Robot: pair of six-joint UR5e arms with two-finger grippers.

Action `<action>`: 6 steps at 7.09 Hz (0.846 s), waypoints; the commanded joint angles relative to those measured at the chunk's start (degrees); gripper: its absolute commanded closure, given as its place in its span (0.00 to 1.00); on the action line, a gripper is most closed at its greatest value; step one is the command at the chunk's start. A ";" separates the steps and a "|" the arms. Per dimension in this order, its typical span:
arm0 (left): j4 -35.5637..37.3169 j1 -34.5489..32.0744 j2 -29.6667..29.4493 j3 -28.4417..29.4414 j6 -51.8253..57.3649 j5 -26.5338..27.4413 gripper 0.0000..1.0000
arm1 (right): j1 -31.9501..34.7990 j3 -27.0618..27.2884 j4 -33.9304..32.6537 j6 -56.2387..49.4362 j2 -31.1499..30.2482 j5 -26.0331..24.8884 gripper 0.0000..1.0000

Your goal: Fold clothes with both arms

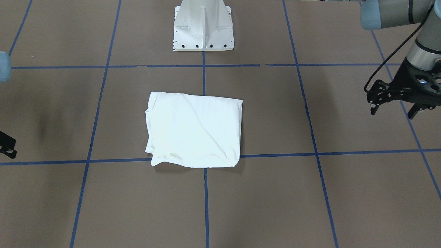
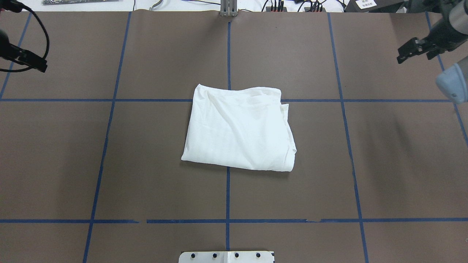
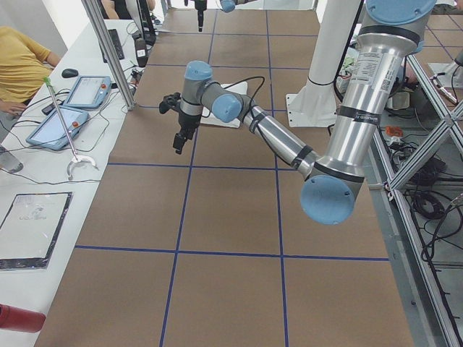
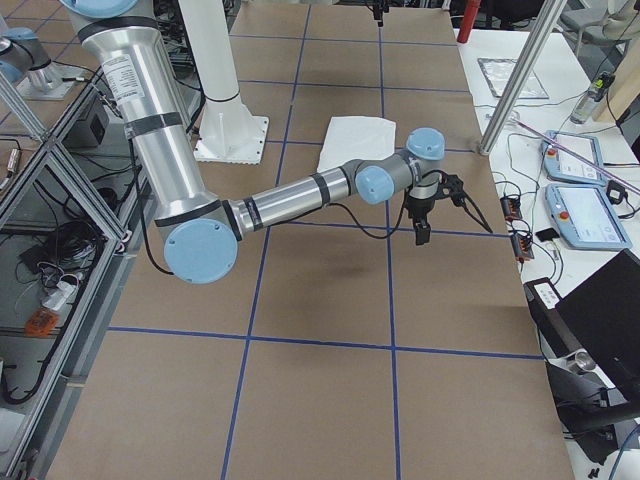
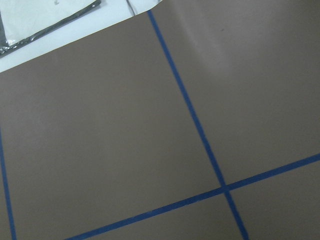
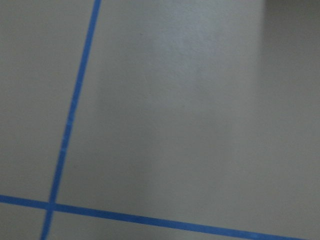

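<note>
The clothes are one white shirt point(image 1: 194, 131), folded into a compact rectangle at the table's middle, also seen from overhead point(image 2: 237, 131) and from the right side point(image 4: 357, 140). No print, collar or tag shows. My left gripper point(image 1: 393, 112) hovers far off to the robot's left of the shirt, open with nothing between its fingers; only part of it shows in the overhead view. My right gripper point(image 2: 415, 57) hangs near the far right edge, open and holding nothing. Both arms are well clear of the shirt. The wrist views show only bare table, plus a bit of the white side bench and a plastic-wrapped item in the left one.
Blue tape lines point(image 2: 227, 193) divide the brown table into squares. The white pedestal mount point(image 1: 203, 31) stands at the robot's side. A side bench with tablets point(image 3: 87, 90) and a seated person point(image 3: 18, 65) lies beyond the far edge.
</note>
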 commanded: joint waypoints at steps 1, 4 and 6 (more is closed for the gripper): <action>-0.74 -4.08 4.39 4.18 1.70 -0.74 0.00 | 7.01 -0.19 0.09 -10.95 -8.43 1.58 0.00; -1.01 -16.61 8.09 10.31 20.60 -10.28 0.00 | 12.89 2.17 3.94 -13.60 -21.97 3.42 0.00; -1.01 -25.43 8.27 17.54 32.53 -14.17 0.00 | 13.37 10.66 -7.73 -15.01 -22.35 3.53 0.00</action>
